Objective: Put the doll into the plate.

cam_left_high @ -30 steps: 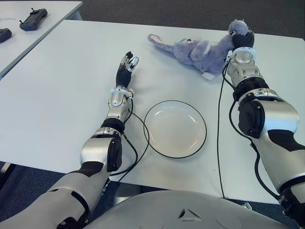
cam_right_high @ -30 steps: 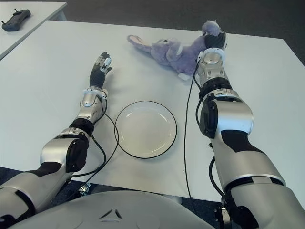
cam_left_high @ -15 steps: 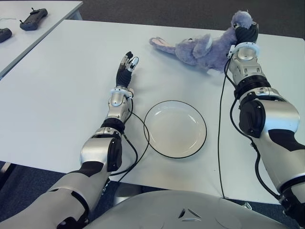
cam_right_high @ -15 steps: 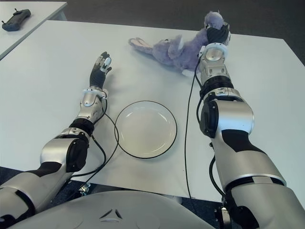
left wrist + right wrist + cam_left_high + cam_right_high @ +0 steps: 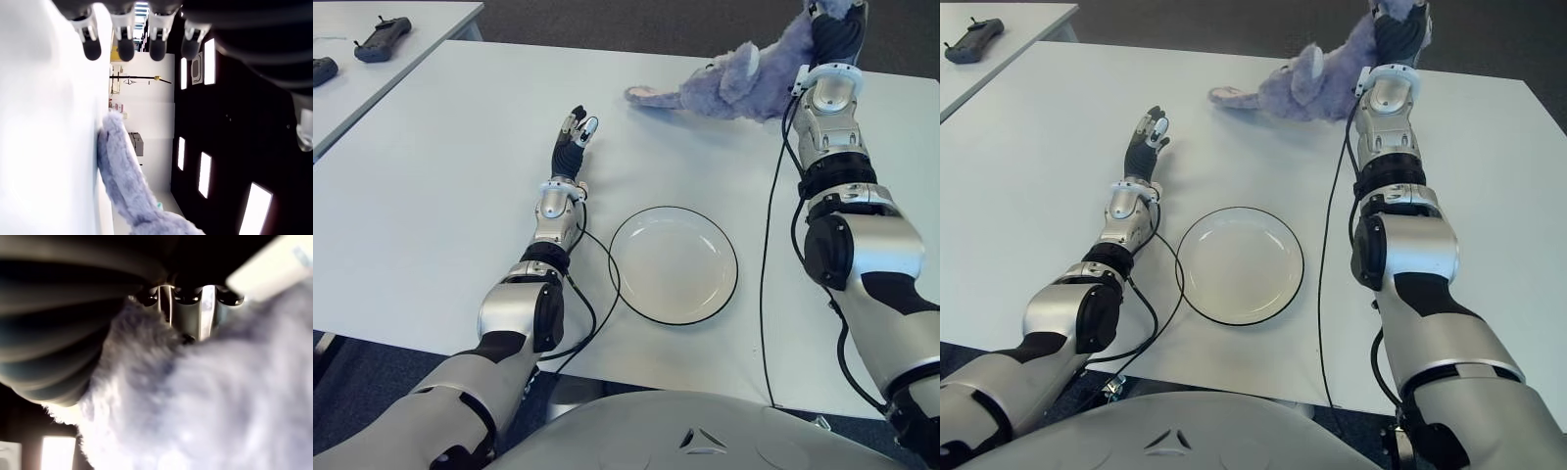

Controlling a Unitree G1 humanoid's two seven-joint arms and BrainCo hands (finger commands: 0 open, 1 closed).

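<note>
A purple plush doll point(image 5: 744, 83) hangs tilted at the far right of the white table point(image 5: 431, 196), with its long ear point(image 5: 651, 96) still touching the surface. My right hand point(image 5: 837, 34) is shut on the doll's upper end and holds it raised; the right wrist view is filled with the doll's fur point(image 5: 205, 396). The white, black-rimmed plate point(image 5: 673, 263) sits near the table's front, with nothing on it. To the plate's left is my left hand point(image 5: 576, 129), fingers straight and holding nothing; the left wrist view shows its fingertips point(image 5: 124, 49) and the doll's ear point(image 5: 122, 171) beyond.
A second white table point(image 5: 372, 69) stands at the far left with two dark controllers point(image 5: 380, 41) on it. Black cables point(image 5: 597, 294) run along both arms close to the plate's left and right sides.
My right hand has lifted the doll's body off the table and drawn it up and back. Only the long ear still trails on the surface. The left arm has not moved.
</note>
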